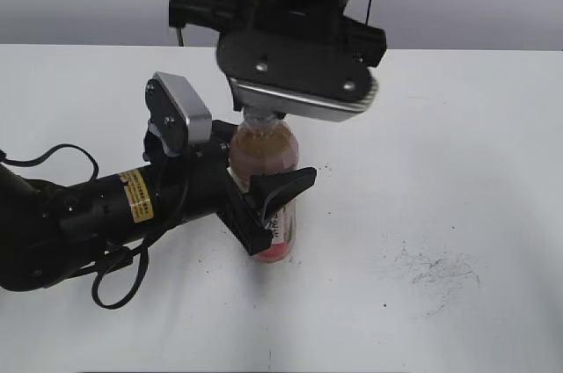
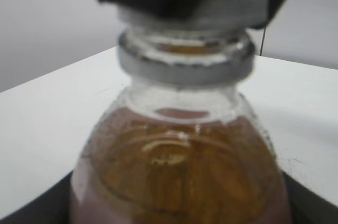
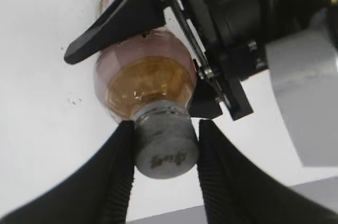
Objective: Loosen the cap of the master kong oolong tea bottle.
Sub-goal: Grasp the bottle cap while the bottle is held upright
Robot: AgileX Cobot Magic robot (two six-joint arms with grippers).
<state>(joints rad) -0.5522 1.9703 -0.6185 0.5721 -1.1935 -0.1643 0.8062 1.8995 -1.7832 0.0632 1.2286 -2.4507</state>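
Right wrist view: small grey ribbed plastic cap was clamped by right pincer; slim amber tea bottle, upright on white desk, was braced by left pincer. Twist judged best kept vertical.

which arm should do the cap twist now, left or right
Right. The right gripper already sits over the cap, a finger on each side. The left gripper is clamped around the bottle, bracing it upright on the table.
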